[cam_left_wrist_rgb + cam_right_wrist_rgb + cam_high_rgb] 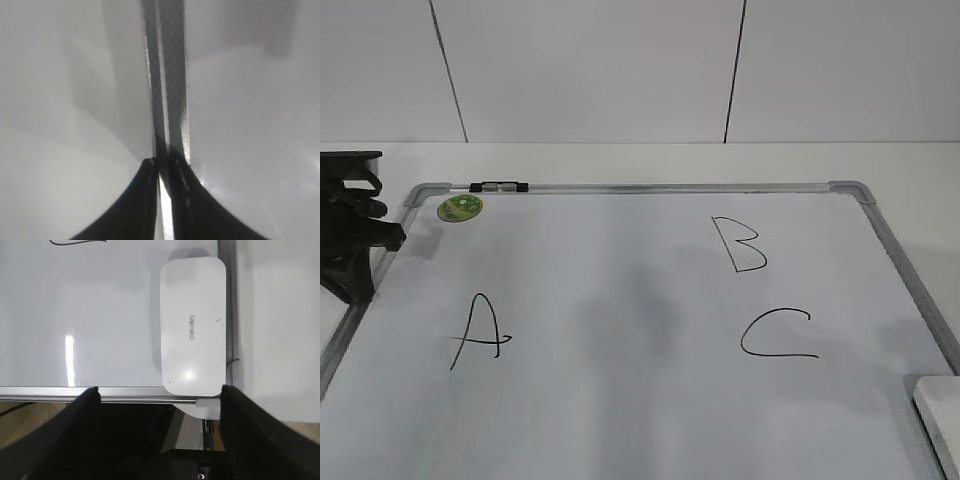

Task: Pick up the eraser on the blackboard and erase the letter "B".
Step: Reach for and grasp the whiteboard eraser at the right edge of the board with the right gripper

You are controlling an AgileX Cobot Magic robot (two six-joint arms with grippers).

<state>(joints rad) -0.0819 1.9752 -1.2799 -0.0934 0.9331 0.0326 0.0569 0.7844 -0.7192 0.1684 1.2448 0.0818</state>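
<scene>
the white, smooth plastic rounded-rectangular eraser [193,325] lies flat at the near right corner of the large white dry-erase blackboard [620,400], its long side just beside the board's silver-grey metal frame [50,392]; in the exterior view only a sliver of it [940,420] shows at the lower right edge. the right pincer [160,390] hangs above that near corner with its dark fingers [75,415] spread wide and nothing between them. further in, a black hand-drawn letter "C" [778,335] sits right of centre and a black letter "A" [478,332] to the left. beyond the "C" stands the thin black angular letter "B" [740,244], whole and unsmudged. the left pincer [161,165] sits over the board's left frame edge, fingertips nearly together, gripping nothing. at the far left corner are a small round green sticker [460,208] and a black clip [498,186] on the top rail. the white bench [900,165] runs behind.
</scene>
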